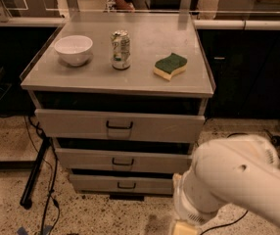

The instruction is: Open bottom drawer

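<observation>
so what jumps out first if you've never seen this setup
The big white arm fills the lower right corner, its claw low at the picture's bottom edge, near the bottom drawer. The top of the grey cabinet holds a white bowl, a can and a green sponge.

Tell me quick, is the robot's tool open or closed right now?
The tool: cannot be told. It pokes out at the picture's bottom edge under the big white arm, right of the short grey metal bottom drawer.
</observation>
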Controlling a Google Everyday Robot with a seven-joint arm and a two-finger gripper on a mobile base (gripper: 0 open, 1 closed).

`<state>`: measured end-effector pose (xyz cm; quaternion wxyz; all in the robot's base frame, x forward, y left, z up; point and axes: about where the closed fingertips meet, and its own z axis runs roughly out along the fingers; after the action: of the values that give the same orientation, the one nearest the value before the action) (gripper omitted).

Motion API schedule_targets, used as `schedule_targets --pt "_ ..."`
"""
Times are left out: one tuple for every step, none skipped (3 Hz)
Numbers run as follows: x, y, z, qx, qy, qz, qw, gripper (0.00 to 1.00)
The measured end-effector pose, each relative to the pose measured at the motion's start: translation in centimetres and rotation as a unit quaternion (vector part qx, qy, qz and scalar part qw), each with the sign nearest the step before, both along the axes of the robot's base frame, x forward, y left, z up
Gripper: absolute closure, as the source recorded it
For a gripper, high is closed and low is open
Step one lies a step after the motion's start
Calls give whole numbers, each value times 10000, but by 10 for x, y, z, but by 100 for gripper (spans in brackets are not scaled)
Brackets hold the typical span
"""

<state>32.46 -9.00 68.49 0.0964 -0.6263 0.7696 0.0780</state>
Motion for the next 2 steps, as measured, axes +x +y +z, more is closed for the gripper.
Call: schedule_targets --pt "-12 21 -71 346 320 -103 9988 0" --pt "-7 43 -132 670 607 -230 9956 0"
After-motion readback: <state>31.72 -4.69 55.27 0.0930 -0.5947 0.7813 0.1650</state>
